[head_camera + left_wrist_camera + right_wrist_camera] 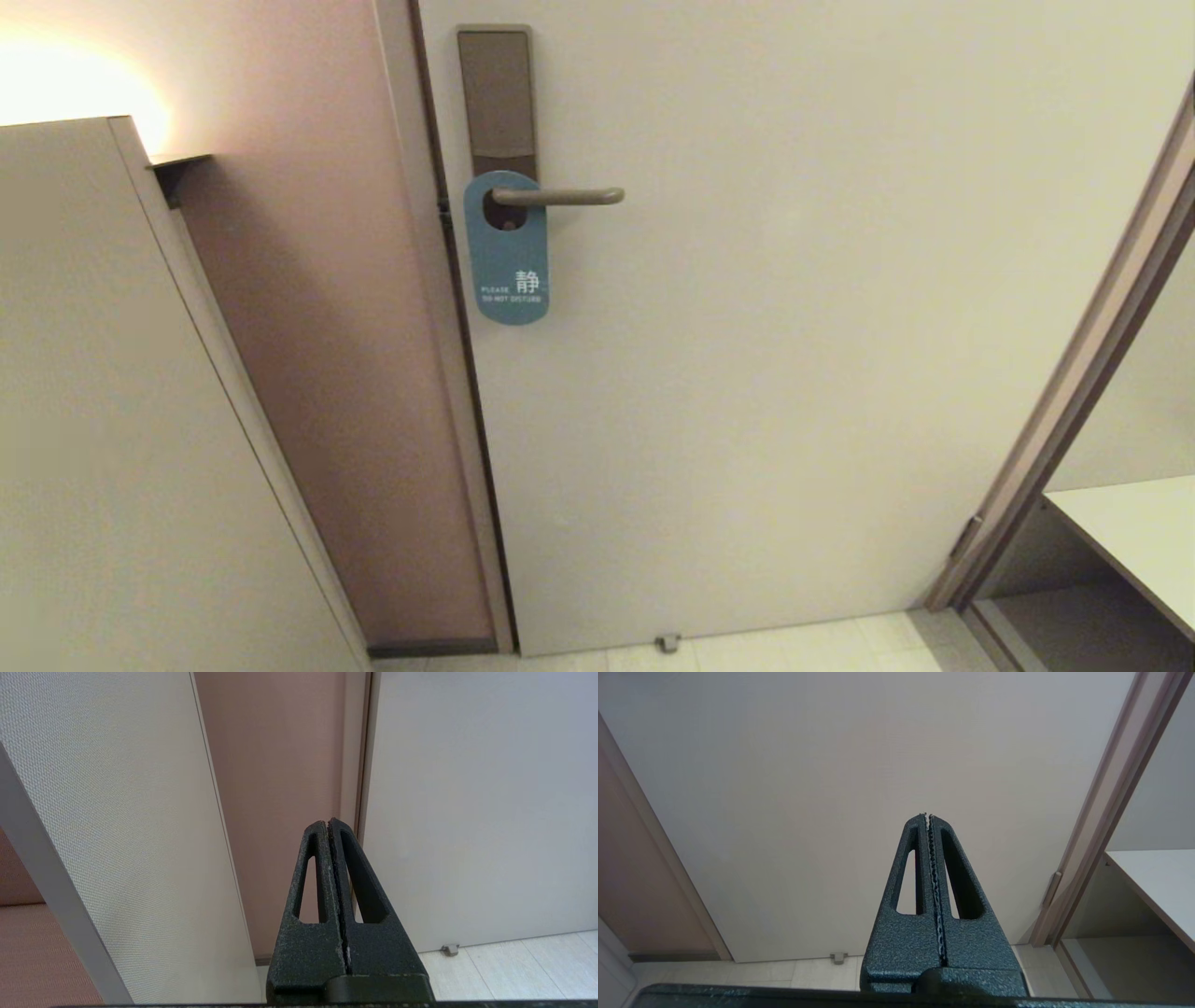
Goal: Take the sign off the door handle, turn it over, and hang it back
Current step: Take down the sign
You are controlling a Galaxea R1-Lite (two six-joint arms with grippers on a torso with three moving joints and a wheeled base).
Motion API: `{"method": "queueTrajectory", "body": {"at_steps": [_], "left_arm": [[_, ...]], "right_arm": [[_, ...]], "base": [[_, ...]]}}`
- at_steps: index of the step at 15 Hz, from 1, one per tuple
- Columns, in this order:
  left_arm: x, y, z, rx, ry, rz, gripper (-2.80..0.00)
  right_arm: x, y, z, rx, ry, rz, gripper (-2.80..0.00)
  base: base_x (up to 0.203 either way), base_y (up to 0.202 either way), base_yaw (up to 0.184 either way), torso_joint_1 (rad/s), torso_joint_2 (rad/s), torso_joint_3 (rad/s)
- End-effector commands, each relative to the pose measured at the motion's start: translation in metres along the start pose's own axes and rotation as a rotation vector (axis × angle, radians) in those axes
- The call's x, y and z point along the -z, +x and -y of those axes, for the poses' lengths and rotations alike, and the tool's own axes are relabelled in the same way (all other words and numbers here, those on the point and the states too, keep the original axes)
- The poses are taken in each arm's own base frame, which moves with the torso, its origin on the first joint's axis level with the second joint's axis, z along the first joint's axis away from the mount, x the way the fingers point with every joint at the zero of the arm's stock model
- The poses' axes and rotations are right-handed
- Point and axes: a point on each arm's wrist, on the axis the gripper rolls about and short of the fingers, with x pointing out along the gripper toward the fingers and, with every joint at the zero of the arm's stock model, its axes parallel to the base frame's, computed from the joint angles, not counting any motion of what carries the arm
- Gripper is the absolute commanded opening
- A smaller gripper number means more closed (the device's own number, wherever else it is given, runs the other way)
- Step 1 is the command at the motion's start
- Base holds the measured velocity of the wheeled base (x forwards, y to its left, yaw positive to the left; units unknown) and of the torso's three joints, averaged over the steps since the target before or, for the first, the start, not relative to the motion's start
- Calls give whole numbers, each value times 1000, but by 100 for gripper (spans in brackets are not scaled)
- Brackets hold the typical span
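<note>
**Sign on the handle, both arms low and out of the head view**

At the far left of the head view stands a pale panel (84,392), then a pinkish-brown wall strip (317,373), then the door (794,373). Only this view shows the task's things: the sign (507,257) hangs by its oval hole on the door handle (560,196), close to the backplate (497,93), teal side out with the white "DO NOT DISTURB" lettering near its lower end. The card lies flat against the door, hanging straight down. Neither arm appears here.

The left wrist view shows the left gripper (328,823), its fingers pressed together with nothing between them, pointing at the seam where the wall strip meets the door. A small door stop (450,949) sits at the door's foot on the tiled floor (514,970).

The right wrist view shows the right gripper (927,817), its toothed fingers likewise closed and empty, facing the bare lower door. To the right it catches a brown door frame (1101,812) and a white shelf (1157,882), also seen at the head view's right edge. Neither wrist view reaches the sign or handle.
</note>
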Motion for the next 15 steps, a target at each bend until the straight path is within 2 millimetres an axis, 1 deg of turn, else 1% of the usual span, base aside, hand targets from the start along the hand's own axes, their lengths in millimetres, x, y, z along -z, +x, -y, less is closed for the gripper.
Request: {"method": "queueTrajectory", "body": {"at_steps": [1, 8, 10, 12, 15], "left_arm": [[0, 0, 0, -1, 1, 1, -280], [-2, -1, 0, 12, 36, 4, -280], [-14, -1, 1, 34, 30, 9, -280], [-33, 3, 1, 54, 8, -23, -280], [-62, 19, 1, 111, -51, -79, -280]], "right_arm": [[0, 0, 0, 1, 1, 1, -280], [0, 0, 0, 1, 1, 1, -280], [0, 0, 0, 1, 1, 1, -280], [0, 0, 0, 1, 1, 1, -280], [0, 0, 0, 1, 1, 1, -280]], "base": [[0, 0, 0, 0, 0, 0], [0, 0, 0, 0, 0, 0], [0, 0, 0, 0, 0, 0], [0, 0, 0, 0, 0, 0], [0, 0, 0, 0, 0, 0]]}}
